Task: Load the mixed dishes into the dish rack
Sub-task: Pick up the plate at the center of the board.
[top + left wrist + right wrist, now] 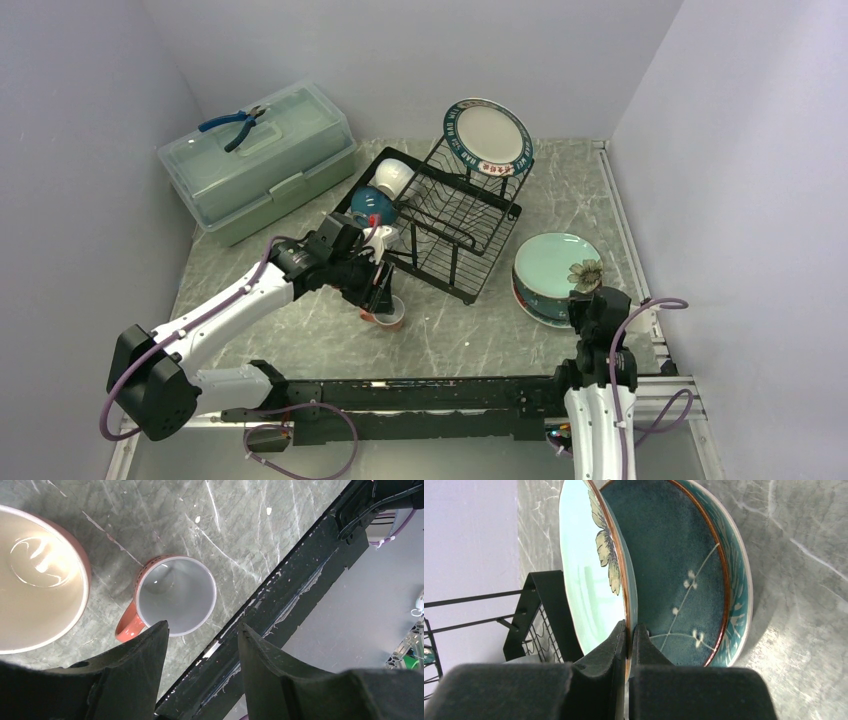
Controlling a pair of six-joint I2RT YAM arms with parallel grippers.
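Edgewise, right gripper (629, 630) pinches pale green floral plate (584, 580) for racking; left gripper (202, 629), half-open, empty, poised over pink ceramic mug (175, 595).

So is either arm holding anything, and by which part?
The right gripper has its jaws shut on the rim of the pale green floral plate. The left gripper hangs open above the pink mug, holding nothing.
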